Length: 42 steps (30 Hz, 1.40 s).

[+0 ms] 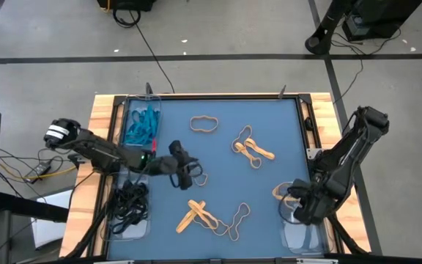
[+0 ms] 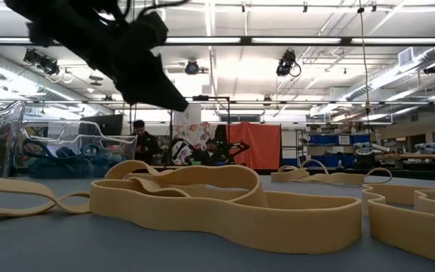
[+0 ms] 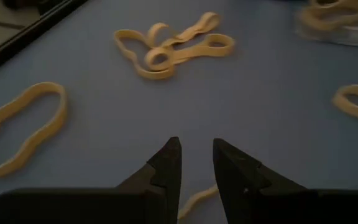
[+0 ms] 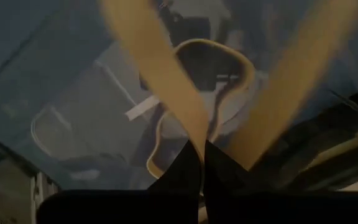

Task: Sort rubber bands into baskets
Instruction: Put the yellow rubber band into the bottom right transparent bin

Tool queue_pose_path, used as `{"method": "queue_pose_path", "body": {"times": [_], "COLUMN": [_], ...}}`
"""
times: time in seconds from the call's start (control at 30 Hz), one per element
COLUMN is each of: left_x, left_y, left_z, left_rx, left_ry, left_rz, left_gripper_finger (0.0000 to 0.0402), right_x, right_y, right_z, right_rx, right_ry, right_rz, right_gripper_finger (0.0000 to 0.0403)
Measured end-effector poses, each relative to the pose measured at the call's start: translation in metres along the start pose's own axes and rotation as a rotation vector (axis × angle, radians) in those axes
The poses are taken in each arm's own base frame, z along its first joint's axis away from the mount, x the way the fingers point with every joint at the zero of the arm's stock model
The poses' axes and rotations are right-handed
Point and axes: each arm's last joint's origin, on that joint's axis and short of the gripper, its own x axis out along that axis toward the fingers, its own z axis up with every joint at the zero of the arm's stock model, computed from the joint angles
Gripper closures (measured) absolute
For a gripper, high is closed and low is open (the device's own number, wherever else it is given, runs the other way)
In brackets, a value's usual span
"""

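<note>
Rubber bands lie scattered over the blue bench top in the high view: one tan loop nr the far edge, a tan cluster right of centre, another tan heap nr the front edge. Teal bands fill the basket at the far-left corner, black bands the basket at the front-left corner. Left gripper sits over the bench middle, w/ a thin band just beside it. Right gripper hangs over the clear basket at the front-right corner, a tan band at its tip. Low view: broad tan bands fill the foreground on the bench; left arm is a dark shape above, teal-filled basket far back, ppl in the room behind. Left wrist view: fingers stand narrowly apart, gripping nothing; a tan band end lies on the bench below them, tan cluster & a single loop farther off. Right wrist view: fingers pinched tight on a tan band, which hangs in two strands over the clear basket; another tan band lies inside it.
</note>
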Motion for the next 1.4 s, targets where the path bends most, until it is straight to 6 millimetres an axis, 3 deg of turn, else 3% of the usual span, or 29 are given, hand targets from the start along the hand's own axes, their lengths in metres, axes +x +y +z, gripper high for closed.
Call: {"method": "queue_pose_path", "body": {"times": [0.27,0.5,0.67,0.9,1.23,1.4], "left_x": [0.016,0.023,0.026,0.029,0.030,0.036], "left_y": [0.038,0.064,0.082,0.107,0.127,0.131], "left_z": [0.008,0.012,0.012,0.013,0.012,0.006], "left_rx": [-0.032,-0.024,-0.040,-0.058,-0.071,-0.079], "left_ry": [0.029,0.041,0.068,0.084,0.110,0.146], "left_rz": [0.029,0.087,0.065,0.087,0.149,0.132], "left_gripper_finger": [0.0305,0.0305,0.0305,0.0305,0.0305,0.0305], "right_x": [0.025,0.041,0.051,0.044,0.025,0.021], "right_y": [0.028,0.035,0.048,0.058,0.044,0.033], "right_z": [-0.005,-0.003,-0.007,-0.011,-0.019,-0.020], "right_rx": [-0.064,-0.091,-0.131,-0.143,-0.163,-0.142], "right_ry": [0.094,-0.008,0.143,0.225,0.128,0.126], "right_rz": [0.037,-0.025,0.031,0.176,0.196,0.125], "right_gripper_finger": [0.0392,0.0392,0.0391,0.0386,0.0388,0.0387]}}
